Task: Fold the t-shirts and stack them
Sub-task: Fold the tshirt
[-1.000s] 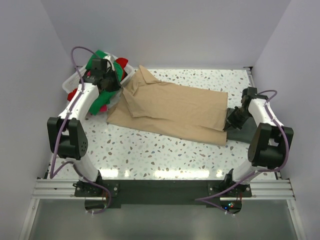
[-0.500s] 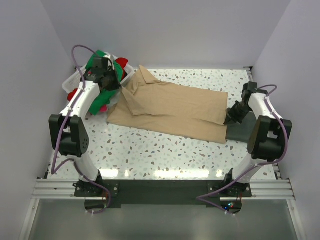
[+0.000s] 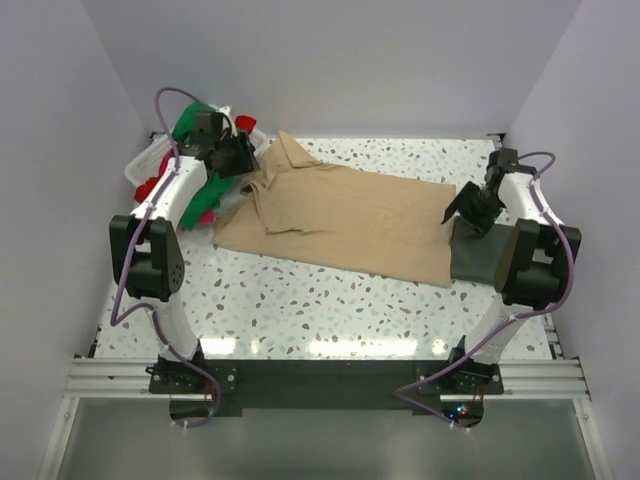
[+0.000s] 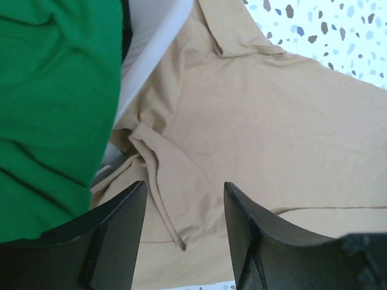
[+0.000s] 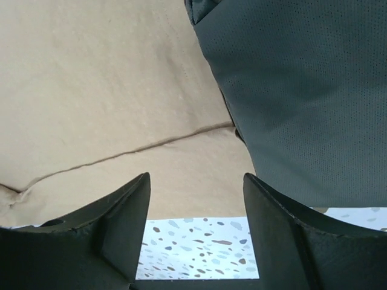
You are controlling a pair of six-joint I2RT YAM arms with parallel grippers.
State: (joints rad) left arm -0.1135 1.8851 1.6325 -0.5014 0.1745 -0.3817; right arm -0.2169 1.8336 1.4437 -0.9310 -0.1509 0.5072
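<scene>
My left claw (image 4: 183, 202): spread, holds nothing, above a folded corner of the tan shirt (image 3: 350, 215), beside the basket (image 4: 151, 54).
My right claw (image 5: 196, 184): spread, empty, over the place where the tan shirt meets the grey shirt (image 5: 290, 90).
Tan shirt: lies on the bench (image 3: 300, 295), one side folded over.
Green shirt (image 4: 54, 90): in the basket.

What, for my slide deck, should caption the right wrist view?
Open right claw over tan shirt, grey shirt beside it.
</scene>
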